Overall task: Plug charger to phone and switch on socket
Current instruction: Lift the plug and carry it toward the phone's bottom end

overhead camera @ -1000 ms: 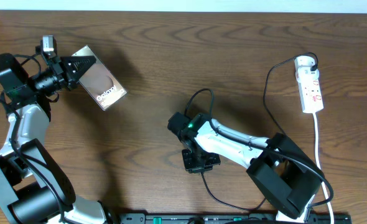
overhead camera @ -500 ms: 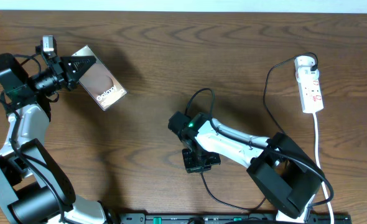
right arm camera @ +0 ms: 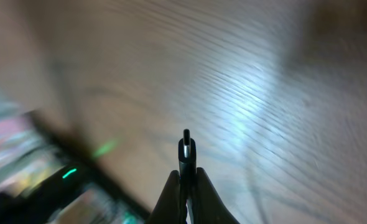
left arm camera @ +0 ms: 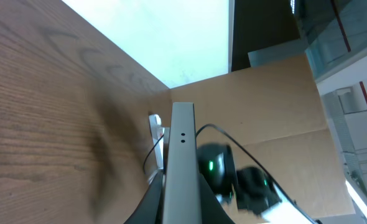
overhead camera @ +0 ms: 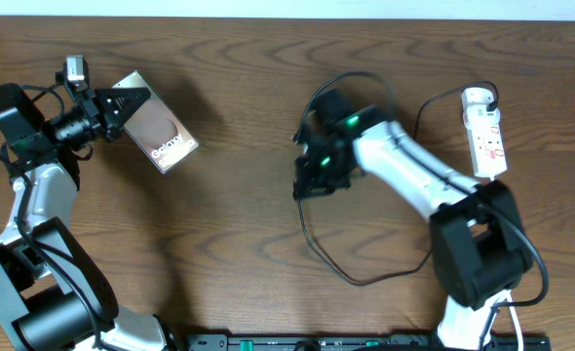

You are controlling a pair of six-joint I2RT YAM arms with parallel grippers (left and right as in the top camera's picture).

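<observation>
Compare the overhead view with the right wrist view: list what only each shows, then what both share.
Only overhead: the phone held by the left end effector, the socket, and the long loop of the charger. Only right wrist: the plug tip close up, poking from the shut right end effector. Both: the charger and the wooden table.

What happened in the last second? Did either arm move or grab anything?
The right gripper, shut on the charger plug, swung from the near middle of the table toward its far side, dragging the cable along. The left gripper holding the phone, and the socket, stayed put.
</observation>
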